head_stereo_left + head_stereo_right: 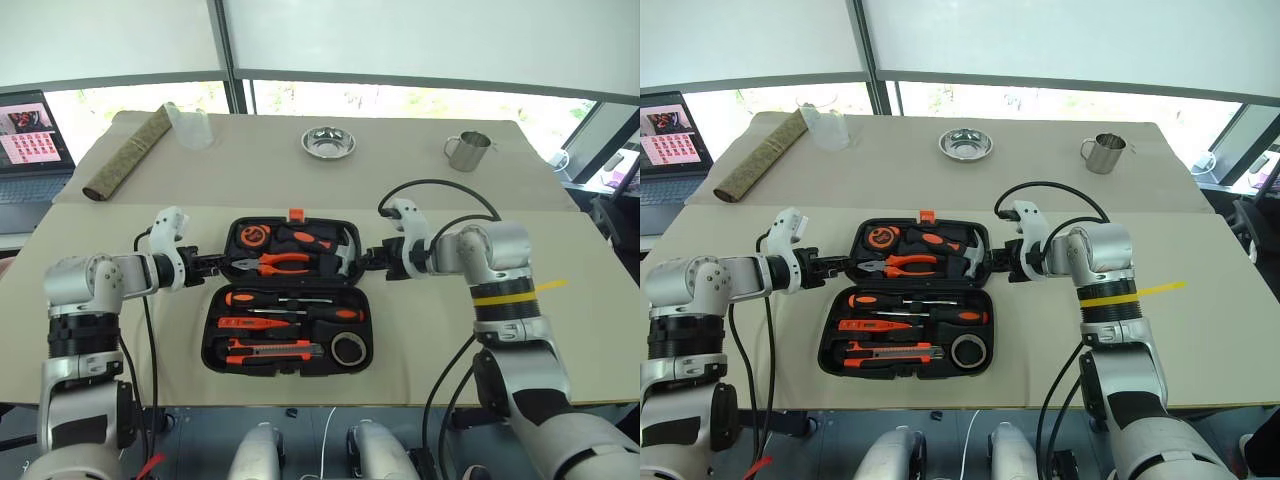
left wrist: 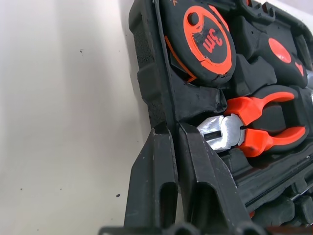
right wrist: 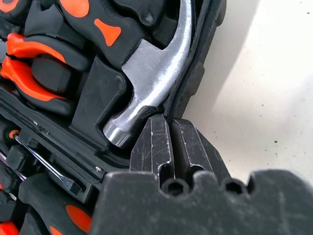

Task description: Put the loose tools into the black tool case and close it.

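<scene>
Beige tabletop [image 1: 120,330]: we're seeing flat black moulded-plastic tool case [image 1: 218,345] lying open; left gripper [image 1: 212,264] and right gripper [image 1: 366,259] pinching far half's opposite rims.

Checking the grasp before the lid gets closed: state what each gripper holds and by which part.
Both hold the black tool case: the left gripper is shut on the left rim of its far half, the right gripper on the right rim beside the hammer.
</scene>
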`<state>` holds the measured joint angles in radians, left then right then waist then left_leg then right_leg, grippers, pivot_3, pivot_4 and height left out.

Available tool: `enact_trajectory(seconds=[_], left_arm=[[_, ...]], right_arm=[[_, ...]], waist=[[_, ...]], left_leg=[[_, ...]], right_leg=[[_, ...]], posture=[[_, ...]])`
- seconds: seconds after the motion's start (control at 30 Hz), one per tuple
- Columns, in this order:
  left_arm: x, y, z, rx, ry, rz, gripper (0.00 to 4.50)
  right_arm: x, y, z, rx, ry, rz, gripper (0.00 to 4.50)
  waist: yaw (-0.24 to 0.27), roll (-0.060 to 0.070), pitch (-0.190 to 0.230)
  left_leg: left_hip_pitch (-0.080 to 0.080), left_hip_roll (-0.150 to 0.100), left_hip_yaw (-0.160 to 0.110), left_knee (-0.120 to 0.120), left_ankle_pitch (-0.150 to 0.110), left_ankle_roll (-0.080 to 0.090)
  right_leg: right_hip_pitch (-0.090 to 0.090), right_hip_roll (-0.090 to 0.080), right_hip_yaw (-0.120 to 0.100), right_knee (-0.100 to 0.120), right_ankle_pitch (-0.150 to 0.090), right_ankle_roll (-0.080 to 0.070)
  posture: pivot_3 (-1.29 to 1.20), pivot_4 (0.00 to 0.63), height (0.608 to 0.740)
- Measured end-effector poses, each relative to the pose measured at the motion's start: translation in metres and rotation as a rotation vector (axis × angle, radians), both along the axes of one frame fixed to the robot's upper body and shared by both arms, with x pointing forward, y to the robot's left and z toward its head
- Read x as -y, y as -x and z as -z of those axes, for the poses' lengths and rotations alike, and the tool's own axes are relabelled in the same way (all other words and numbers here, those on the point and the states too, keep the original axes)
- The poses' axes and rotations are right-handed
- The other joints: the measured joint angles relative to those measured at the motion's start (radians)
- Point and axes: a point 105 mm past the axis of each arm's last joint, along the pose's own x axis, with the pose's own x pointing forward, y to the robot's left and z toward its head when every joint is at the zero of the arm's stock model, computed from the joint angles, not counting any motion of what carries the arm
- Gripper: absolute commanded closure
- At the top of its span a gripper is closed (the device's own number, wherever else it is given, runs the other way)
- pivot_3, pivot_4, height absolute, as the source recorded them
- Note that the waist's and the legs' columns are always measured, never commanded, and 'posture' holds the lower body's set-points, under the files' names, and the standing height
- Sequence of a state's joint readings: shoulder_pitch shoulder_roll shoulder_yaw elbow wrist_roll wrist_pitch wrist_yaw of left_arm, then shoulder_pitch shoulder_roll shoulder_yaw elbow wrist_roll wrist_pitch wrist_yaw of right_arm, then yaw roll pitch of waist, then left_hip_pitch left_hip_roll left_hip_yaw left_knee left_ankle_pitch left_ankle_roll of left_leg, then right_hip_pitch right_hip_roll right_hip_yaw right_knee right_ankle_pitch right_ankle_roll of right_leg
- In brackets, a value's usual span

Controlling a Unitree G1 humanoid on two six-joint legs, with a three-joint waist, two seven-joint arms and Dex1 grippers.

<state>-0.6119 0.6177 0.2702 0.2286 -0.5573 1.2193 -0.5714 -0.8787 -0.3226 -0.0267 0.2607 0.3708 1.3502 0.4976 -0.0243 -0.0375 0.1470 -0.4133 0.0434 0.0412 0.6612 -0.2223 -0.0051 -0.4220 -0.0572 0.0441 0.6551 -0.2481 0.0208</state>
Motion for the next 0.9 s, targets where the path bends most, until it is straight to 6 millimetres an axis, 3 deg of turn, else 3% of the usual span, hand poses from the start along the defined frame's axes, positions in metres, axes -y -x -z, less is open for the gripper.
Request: enact_trajectory(seconds=[0.2, 0.37, 0.5, 0.57, 0.7, 0.77, 0.9], left_arm=[[0.000, 0.004, -0.003, 0.225, 0.010, 0.026, 4.46], [-0.001, 0.017, -0.009, 0.546, -0.114, 0.128, 4.46], [-0.005, 0.035, -0.008, 0.746, -0.255, 0.197, 4.46], [-0.005, 0.047, -0.005, 0.867, -0.405, 0.258, 4.46], [-0.006, 0.062, 0.006, 0.977, -0.559, 0.328, 4.46], [-0.008, 0.069, 0.017, 0.962, -0.560, 0.338, 4.50], [-0.021, 0.085, 0.028, 0.904, -0.557, 0.370, 3.23]], right_arm=[[0.002, 0.002, -0.007, 0.251, -0.007, -0.100, 4.50], [0.003, 0.028, -0.017, 0.658, 0.245, -0.396, 4.50], [0.004, 0.043, -0.014, 0.915, 0.359, -0.531, 4.50], [0.007, 0.048, -0.008, 1.041, 0.418, -0.588, 4.50], [0.014, 0.054, 0.005, 1.201, 0.521, -0.659, 4.50], [0.015, 0.058, 0.014, 1.247, 0.552, -0.687, 3.75], [0.032, 0.072, 0.049, 1.163, 0.593, -0.753, 2.51]], waist=[[0.001, 0.000, 0.001], [0.006, 0.000, 0.001], [0.003, 0.000, 0.001], [0.006, 0.000, 0.001], [0.010, -0.001, -0.001], [0.009, -0.001, -0.002], [0.008, -0.001, -0.001]], left_leg=[[-0.006, 0.000, 0.000, 0.000, 0.000, -0.001], [-0.010, 0.000, 0.001, 0.000, 0.000, -0.001], [-0.009, 0.001, 0.002, 0.000, -0.001, 0.000], [-0.006, 0.001, 0.003, -0.001, -0.001, 0.000], [0.004, 0.002, 0.007, -0.001, -0.002, 0.001], [0.010, 0.002, 0.007, -0.001, -0.002, 0.001], [0.011, 0.004, 0.008, -0.002, -0.003, 0.002]], right_leg=[[-0.005, 0.000, 0.000, 0.000, 0.000, 0.000], [-0.008, -0.001, -0.001, -0.001, 0.000, 0.000], [-0.006, -0.001, -0.001, -0.007, 0.000, 0.000], [-0.002, -0.001, -0.001, -0.008, 0.000, 0.000], [0.006, -0.002, 0.001, -0.009, 0.000, 0.000], [0.012, -0.002, 0.000, -0.010, -0.001, 0.000], [0.013, -0.001, 0.001, -0.010, -0.001, 0.000]], posture=[[0.00, 0.150, 0.740], [0.00, 0.150, 0.740], [0.00, 0.150, 0.740], [0.00, 0.150, 0.740], [0.00, 0.150, 0.740], [0.00, 0.150, 0.740], [0.00, 0.150, 0.740]])
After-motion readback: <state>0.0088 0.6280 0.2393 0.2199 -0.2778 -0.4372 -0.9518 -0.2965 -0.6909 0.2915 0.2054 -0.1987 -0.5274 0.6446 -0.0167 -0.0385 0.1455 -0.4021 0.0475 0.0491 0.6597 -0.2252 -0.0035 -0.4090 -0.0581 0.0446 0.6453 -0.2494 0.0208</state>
